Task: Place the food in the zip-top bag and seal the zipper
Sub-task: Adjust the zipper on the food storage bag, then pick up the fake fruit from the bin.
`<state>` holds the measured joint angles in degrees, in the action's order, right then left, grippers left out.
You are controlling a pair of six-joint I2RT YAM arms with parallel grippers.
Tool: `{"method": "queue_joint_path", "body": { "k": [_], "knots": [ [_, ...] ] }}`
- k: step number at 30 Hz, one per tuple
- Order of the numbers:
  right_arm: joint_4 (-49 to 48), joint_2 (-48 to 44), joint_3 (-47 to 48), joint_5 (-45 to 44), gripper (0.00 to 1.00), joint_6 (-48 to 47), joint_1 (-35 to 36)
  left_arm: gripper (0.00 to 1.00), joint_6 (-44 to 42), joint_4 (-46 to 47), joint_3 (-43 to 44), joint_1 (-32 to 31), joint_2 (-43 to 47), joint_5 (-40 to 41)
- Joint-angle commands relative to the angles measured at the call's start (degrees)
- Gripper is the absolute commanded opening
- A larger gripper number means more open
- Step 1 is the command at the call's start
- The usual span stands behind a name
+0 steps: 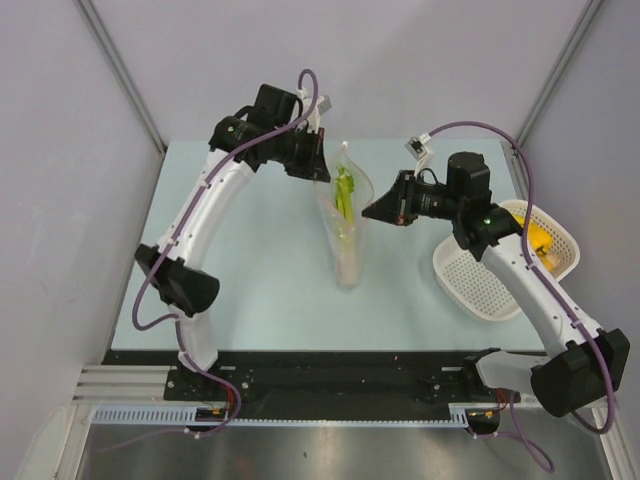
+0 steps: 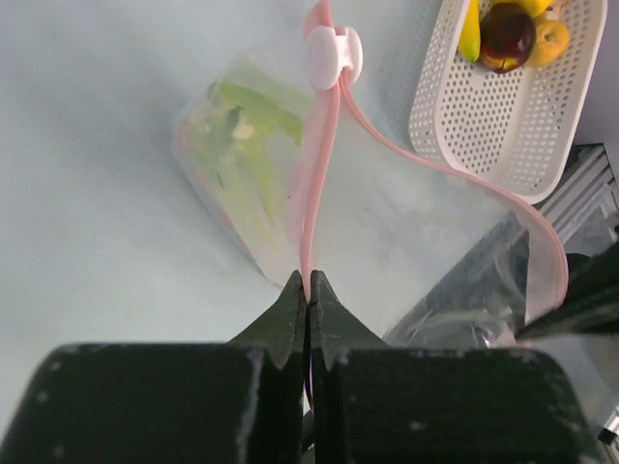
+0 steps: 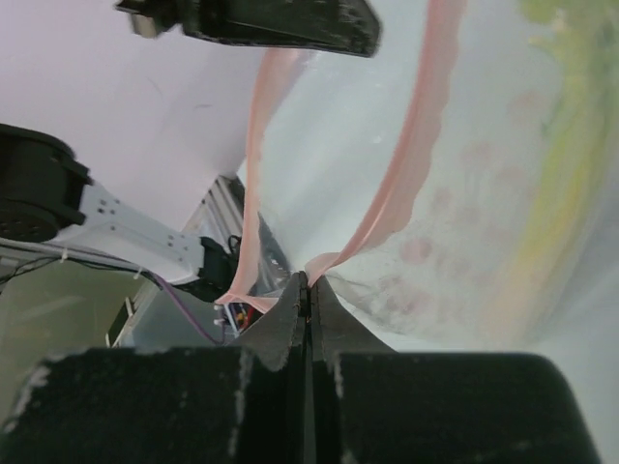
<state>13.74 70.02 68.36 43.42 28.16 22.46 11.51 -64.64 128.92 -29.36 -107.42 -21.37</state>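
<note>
The clear zip-top bag (image 1: 347, 228) is held up over the table, mouth open between the two arms, with the white-and-green leek (image 1: 344, 195) inside it. My left gripper (image 2: 308, 282) is shut on the pink zipper strip (image 2: 314, 184) at the bag's left rim, next to the white slider (image 2: 334, 53). My right gripper (image 3: 309, 280) is shut on the zipper strip (image 3: 406, 164) at the right rim. The banana (image 2: 469, 34), dark red fruit (image 2: 507, 37) and orange-yellow fruit (image 2: 549, 41) lie in the white basket (image 1: 480, 280).
The white perforated basket stands at the table's right side, under my right arm (image 1: 530, 290). Grey walls close in the back and sides. The black rail (image 1: 330, 385) runs along the near edge.
</note>
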Motion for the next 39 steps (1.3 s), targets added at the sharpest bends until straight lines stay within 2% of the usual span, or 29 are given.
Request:
{"method": "queue_joint_path", "body": {
  "k": [1,5,7,8,9,11,12,13,17,21,24,27,32,39],
  "knots": [
    [7.9,1.4,-3.2,3.2,0.00,-7.7,-7.2,0.00,-2.0,2.4,2.5,-0.6,-2.4,-5.5],
    [10.9,-0.4,-4.0,2.8,0.00,-13.2,-11.7,0.00,0.8,13.6,2.0,-1.3,-3.8,-6.2],
    [12.8,-1.5,-4.0,2.7,0.00,-14.7,-15.1,0.00,3.5,15.9,2.3,-2.8,-5.1,-6.9],
    [13.6,-2.8,-3.9,3.3,0.05,-16.4,-16.7,0.00,4.0,16.3,2.6,-3.4,-5.9,-7.5],
    [14.8,-3.4,-3.8,3.6,0.33,-17.1,-18.2,0.00,4.6,17.1,2.6,-4.8,-7.1,-7.3],
    [15.6,-5.6,-3.7,5.3,0.57,-18.4,-24.3,0.00,7.2,18.8,0.4,-5.6,-7.8,-8.2],
    [16.3,-6.3,-3.6,6.2,0.77,-19.2,-26.4,0.00,8.8,21.1,-0.7,-6.2,-8.0,-8.0],
    [17.0,-6.9,-3.1,5.5,0.81,-20.3,-30.3,0.00,9.7,22.8,-1.6,-6.6,-7.9,-7.6],
    [24.1,-8.0,-1.0,-2.4,0.87,-31.7,-38.0,0.00,12.6,27.7,-3.6,-7.5,-9.0,-6.8],
    [27.7,-4.8,-0.4,-8.1,0.95,-44.6,-44.1,0.00,12.4,26.2,-1.5,-9.0,-11.2,-6.1],
    [28.7,-1.3,0.1,-13.3,0.95,-45.8,-48.7,0.00,11.0,25.9,-2.8,-10.1,-11.5,-4.7],
    [30.2,3.3,0.8,-16.0,0.96,-45.6,-50.5,0.00,10.4,26.2,-5.4,-10.4,-11.0,-3.9],
    [30.5,9.9,1.0,-20.6,0.99,-48.4,-50.5,0.02,7.2,24.2,-6.6,-10.6,-11.6,-4.4],
    [29.1,17.0,1.5,-28.4,1.00,-46.8,-50.4,0.01,3.6,22.5,-10.8,-10.8,-10.0,-2.6]
  ]
}}
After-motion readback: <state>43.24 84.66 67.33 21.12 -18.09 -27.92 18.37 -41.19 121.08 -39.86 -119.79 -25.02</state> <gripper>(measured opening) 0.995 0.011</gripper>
